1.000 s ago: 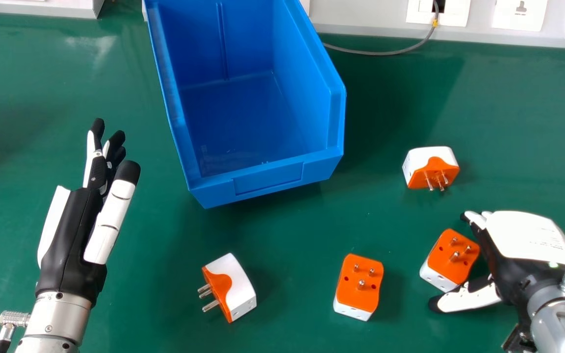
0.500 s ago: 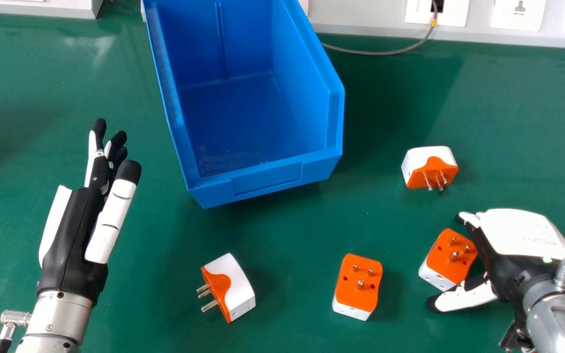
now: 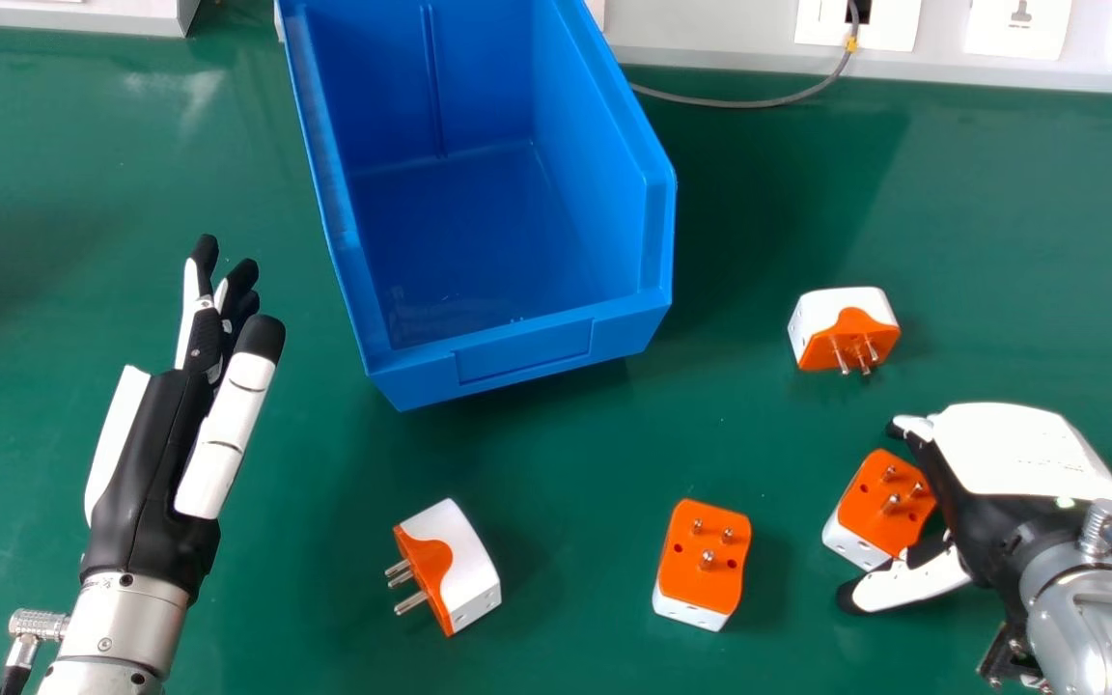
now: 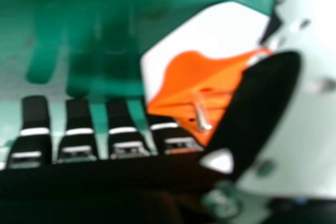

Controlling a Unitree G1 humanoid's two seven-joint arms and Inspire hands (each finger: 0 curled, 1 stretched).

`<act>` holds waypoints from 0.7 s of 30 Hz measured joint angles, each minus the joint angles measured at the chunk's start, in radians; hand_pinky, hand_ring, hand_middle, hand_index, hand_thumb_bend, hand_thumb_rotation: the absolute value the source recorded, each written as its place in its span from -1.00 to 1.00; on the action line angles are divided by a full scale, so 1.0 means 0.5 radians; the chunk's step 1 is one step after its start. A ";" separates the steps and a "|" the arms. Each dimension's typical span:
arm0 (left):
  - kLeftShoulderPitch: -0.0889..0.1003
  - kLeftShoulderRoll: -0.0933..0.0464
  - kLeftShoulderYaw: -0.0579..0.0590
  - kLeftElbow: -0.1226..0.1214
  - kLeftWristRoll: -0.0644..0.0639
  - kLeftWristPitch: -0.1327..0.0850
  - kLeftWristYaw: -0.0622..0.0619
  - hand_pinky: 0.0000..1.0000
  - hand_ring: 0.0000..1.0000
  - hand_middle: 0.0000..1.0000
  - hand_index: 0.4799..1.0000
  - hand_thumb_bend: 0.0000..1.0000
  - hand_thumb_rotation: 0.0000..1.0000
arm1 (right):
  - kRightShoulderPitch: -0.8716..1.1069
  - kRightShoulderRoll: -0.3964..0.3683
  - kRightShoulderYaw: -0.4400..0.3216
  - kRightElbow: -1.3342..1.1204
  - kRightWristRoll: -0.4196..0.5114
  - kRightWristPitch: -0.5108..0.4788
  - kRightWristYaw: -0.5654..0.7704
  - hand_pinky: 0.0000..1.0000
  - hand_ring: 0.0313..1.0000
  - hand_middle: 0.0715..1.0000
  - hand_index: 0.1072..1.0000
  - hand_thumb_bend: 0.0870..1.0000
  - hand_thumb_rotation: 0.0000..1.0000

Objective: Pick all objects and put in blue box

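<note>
Far from the table's (image 3: 575, 463) back edge, the right hand (image 3: 1019, 449) is sitting wide around a plug (image 3: 884, 504), probably light, hard, needing side squeezing.

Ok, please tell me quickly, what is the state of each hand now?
Left hand: open, holding nothing.
Right hand: open, thumb and fingers around an orange-and-white plug adapter, not closed on it.
</note>
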 measured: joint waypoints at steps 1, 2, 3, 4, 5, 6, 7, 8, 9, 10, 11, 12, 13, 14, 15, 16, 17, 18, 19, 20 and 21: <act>0.000 0.000 0.000 0.000 0.000 0.000 0.000 1.00 1.00 1.00 1.00 0.37 0.91 | -0.002 0.001 0.000 0.003 0.001 -0.001 -0.002 0.47 0.64 0.68 0.62 0.23 -0.14; 0.000 0.000 0.000 0.000 -0.001 0.000 -0.001 1.00 1.00 1.00 1.00 0.37 0.91 | -0.003 0.003 -0.001 0.007 0.002 -0.001 -0.007 0.47 0.64 0.68 0.62 0.23 -0.14; 0.000 0.000 0.000 0.000 -0.001 0.000 -0.001 1.00 1.00 1.00 1.00 0.37 0.91 | -0.003 0.006 -0.002 0.009 0.004 -0.001 -0.013 0.42 0.60 0.64 0.58 0.21 -0.18; 0.000 0.000 0.000 0.000 -0.001 0.002 -0.001 1.00 1.00 1.00 1.00 0.37 0.91 | -0.003 0.011 -0.004 0.010 0.008 -0.002 -0.027 0.42 0.60 0.64 0.58 0.21 -0.18; 0.000 0.000 0.000 -0.001 -0.001 0.003 -0.001 1.00 1.00 1.00 1.00 0.37 0.91 | -0.003 0.017 -0.006 0.010 0.014 -0.002 -0.049 0.34 0.51 0.56 0.52 0.18 -0.22; 0.000 0.000 -0.001 -0.001 -0.001 0.005 -0.001 1.00 1.00 1.00 1.00 0.36 0.91 | -0.003 0.026 -0.011 0.010 0.026 -0.006 -0.078 0.17 0.32 0.40 0.44 0.15 -0.27; 0.000 0.000 -0.001 -0.001 -0.001 0.005 -0.002 1.00 1.00 1.00 1.00 0.36 0.91 | -0.004 0.035 -0.018 0.010 0.043 -0.008 -0.103 0.17 0.32 0.40 0.44 0.15 -0.27; 0.000 0.000 -0.001 -0.001 -0.002 0.005 -0.002 1.00 1.00 1.00 1.00 0.35 0.91 | -0.006 0.044 -0.027 0.010 0.054 -0.008 -0.121 -0.01 0.13 0.24 0.37 0.13 -0.33; 0.000 0.000 -0.001 -0.001 -0.002 0.005 -0.002 1.00 1.00 1.00 1.00 0.34 0.91 | -0.006 0.052 -0.035 0.010 0.064 -0.008 -0.133 -0.16 -0.04 0.10 0.30 0.11 -0.39; 0.000 0.000 -0.001 0.000 -0.002 0.005 -0.001 1.00 1.00 1.00 1.00 0.34 0.91 | -0.006 0.058 -0.040 0.010 0.068 -0.007 -0.139 -0.16 -0.04 0.10 0.30 0.11 -0.39; 0.000 0.000 -0.001 0.000 -0.002 0.005 -0.001 1.00 1.00 1.00 1.00 0.33 0.91 | -0.005 0.064 -0.043 0.010 0.075 -0.006 -0.146 -0.31 -0.19 -0.06 0.21 0.07 -0.46; -0.002 0.000 -0.001 0.000 -0.001 0.005 -0.001 1.00 1.00 1.00 1.00 0.32 0.92 | -0.005 0.072 -0.046 0.010 0.086 -0.005 -0.152 -0.44 -0.33 -0.20 0.13 0.04 -0.52; -0.005 0.000 -0.001 0.000 -0.001 0.005 -0.001 1.00 1.00 1.00 1.00 0.32 0.92 | -0.005 0.087 -0.053 0.010 0.096 -0.003 -0.164 -0.54 -0.43 -0.31 0.07 0.02 -0.57; -0.007 0.000 -0.001 0.000 -0.001 0.005 -0.002 1.00 1.00 1.00 1.00 0.32 0.92 | -0.005 0.091 -0.055 0.010 0.098 -0.003 -0.175 -0.54 -0.43 -0.31 0.07 0.02 -0.57; -0.009 0.000 -0.001 0.000 0.000 0.005 -0.002 1.00 1.00 1.00 1.00 0.31 0.92 | -0.005 0.094 -0.055 0.009 0.097 -0.003 -0.189 -0.62 -0.52 -0.40 0.02 -0.01 -0.61; -0.010 0.000 -0.001 0.000 0.000 0.005 -0.001 1.00 1.00 1.00 1.00 0.31 0.92 | -0.007 0.095 -0.055 0.007 0.094 -0.005 -0.205 -0.67 -0.57 -0.39 -0.01 -0.02 -0.69; -0.010 0.000 -0.001 0.000 0.001 0.005 -0.001 1.00 1.00 1.00 1.00 0.31 0.92 | -0.009 0.095 -0.054 0.006 0.091 -0.006 -0.216 -0.67 -0.57 -0.39 -0.01 -0.02 -0.69; -0.010 0.000 -0.001 0.000 0.001 0.005 -0.001 1.00 1.00 1.00 1.00 0.31 0.92 | -0.009 0.094 -0.053 0.006 0.090 -0.008 -0.222 -0.67 -0.57 -0.39 -0.01 -0.02 -0.69; -0.010 0.000 -0.001 0.000 0.001 0.005 -0.001 1.00 1.00 1.00 1.00 0.31 0.92 | -0.007 0.093 -0.050 0.005 0.090 -0.012 -0.225 -0.71 -0.61 -0.38 -0.04 -0.03 -0.75; -0.009 0.001 -0.001 0.001 0.001 0.004 0.000 1.00 1.00 1.00 1.00 0.31 0.92 | -0.005 0.093 -0.046 0.000 0.090 -0.019 -0.230 -0.71 -0.61 -0.38 -0.04 -0.03 -0.75; -0.008 0.001 -0.001 0.001 0.002 0.004 0.000 1.00 1.00 1.00 1.00 0.31 0.92 | -0.004 0.093 -0.040 -0.004 0.090 -0.025 -0.231 -0.67 -0.53 -0.31 -0.02 -0.05 -0.80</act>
